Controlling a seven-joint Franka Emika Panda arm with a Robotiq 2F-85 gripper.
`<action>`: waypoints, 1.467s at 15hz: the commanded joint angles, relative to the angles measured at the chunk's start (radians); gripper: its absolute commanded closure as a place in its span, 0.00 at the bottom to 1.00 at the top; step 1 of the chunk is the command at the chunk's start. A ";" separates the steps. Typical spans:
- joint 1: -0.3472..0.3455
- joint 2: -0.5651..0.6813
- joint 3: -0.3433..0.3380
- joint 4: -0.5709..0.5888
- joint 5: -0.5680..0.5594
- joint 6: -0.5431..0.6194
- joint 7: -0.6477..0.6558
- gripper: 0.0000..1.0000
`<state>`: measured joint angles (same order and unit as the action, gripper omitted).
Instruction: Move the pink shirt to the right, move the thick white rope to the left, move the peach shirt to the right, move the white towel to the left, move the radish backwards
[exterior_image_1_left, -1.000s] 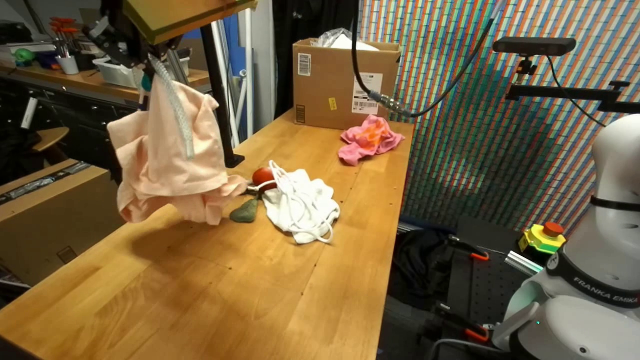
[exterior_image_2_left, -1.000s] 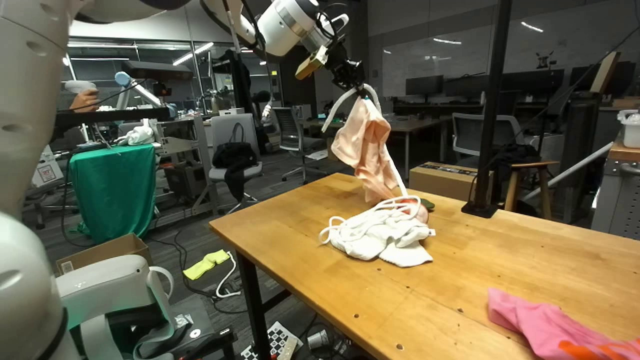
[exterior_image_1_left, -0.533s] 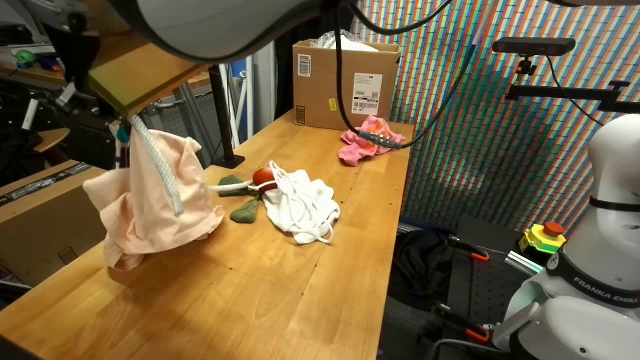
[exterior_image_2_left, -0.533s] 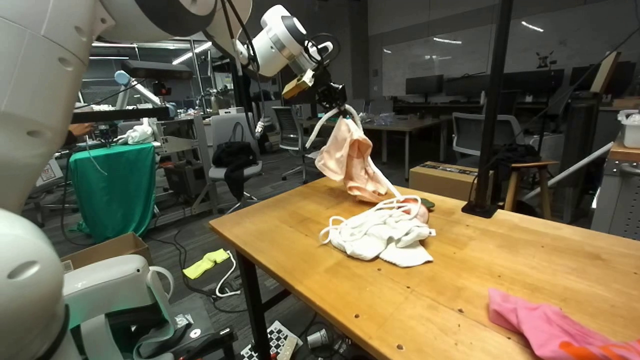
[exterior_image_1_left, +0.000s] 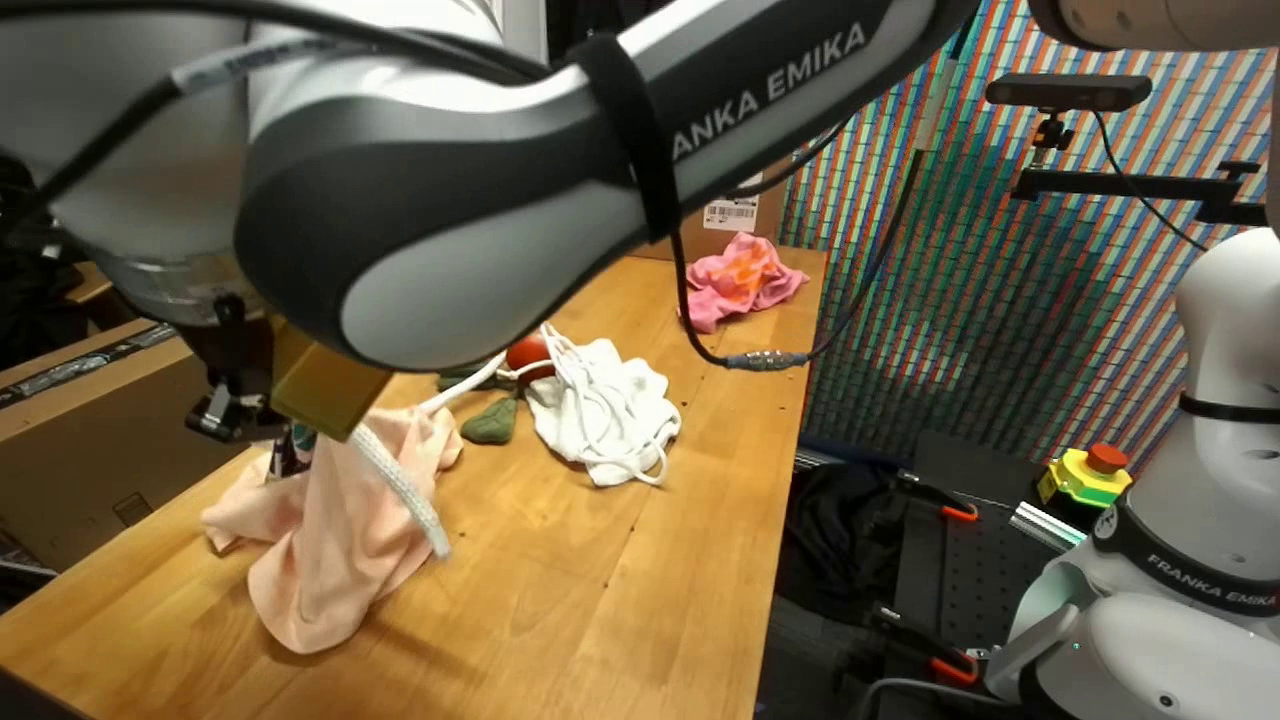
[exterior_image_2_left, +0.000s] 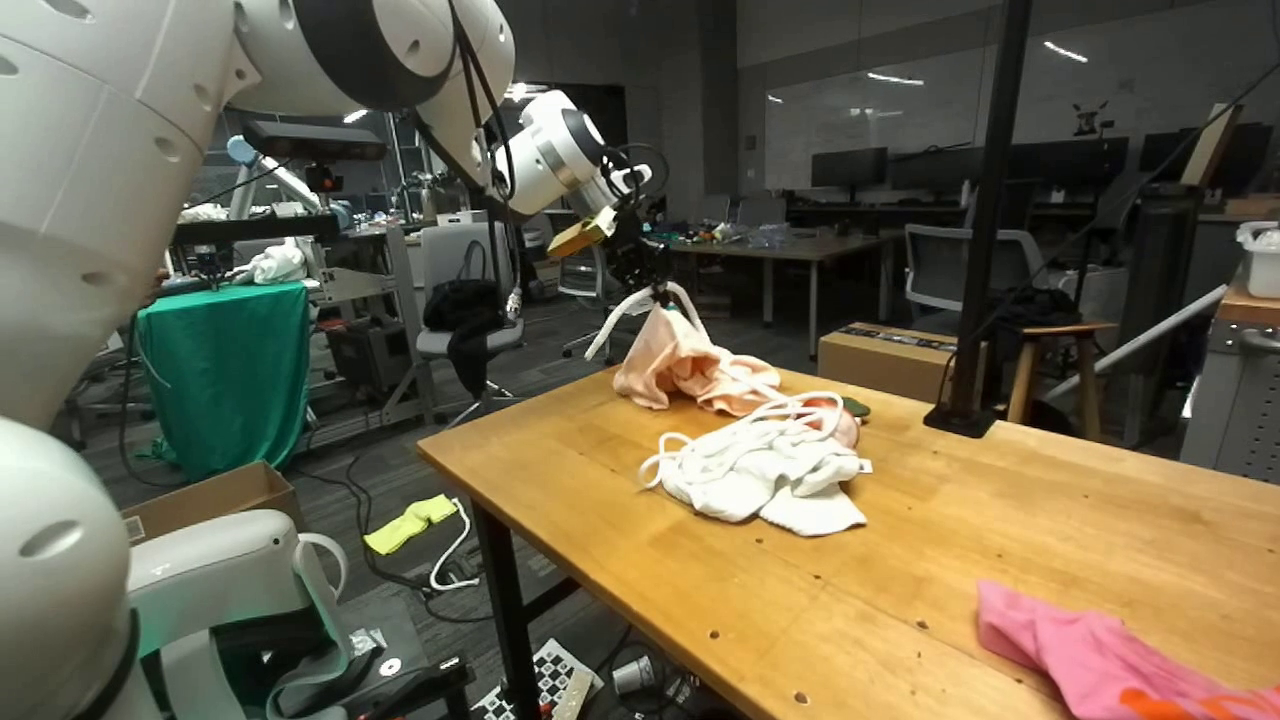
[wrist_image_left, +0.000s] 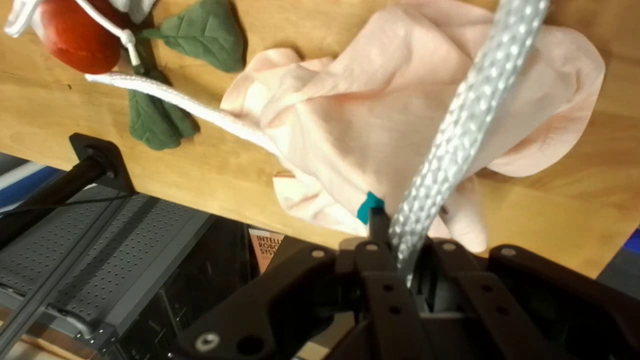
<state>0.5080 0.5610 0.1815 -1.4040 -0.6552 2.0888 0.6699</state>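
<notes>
The claw (exterior_image_2_left: 662, 298) squeezes tight on the thick white rope (wrist_image_left: 462, 122) and the peach shirt (wrist_image_left: 370, 110), whose bottom seems to rest on the far left of the table (exterior_image_2_left: 950, 590) in an exterior view. If the claw lifts, the radish (wrist_image_left: 75, 42) to the shirt's right could get yanked, because the rope runs across its green leaves (wrist_image_left: 155, 120). The white towel (exterior_image_2_left: 800, 475) may slide too, if the loops (exterior_image_2_left: 740, 437) on it are that rope; I can't tell.

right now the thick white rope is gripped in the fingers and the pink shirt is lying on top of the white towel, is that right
The pink shirt is not on the white towel: both exterior views show it apart, lying on the tabletop. The thick white rope is indeed gripped in the fingers.
</notes>
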 joint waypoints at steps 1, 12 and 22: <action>0.017 -0.008 -0.004 -0.076 0.029 0.010 -0.062 0.96; 0.090 -0.015 -0.005 -0.166 0.045 0.047 -0.052 0.97; 0.106 0.042 -0.087 -0.060 0.099 0.042 0.172 0.61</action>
<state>0.6036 0.5849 0.1197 -1.5125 -0.5735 2.1330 0.8123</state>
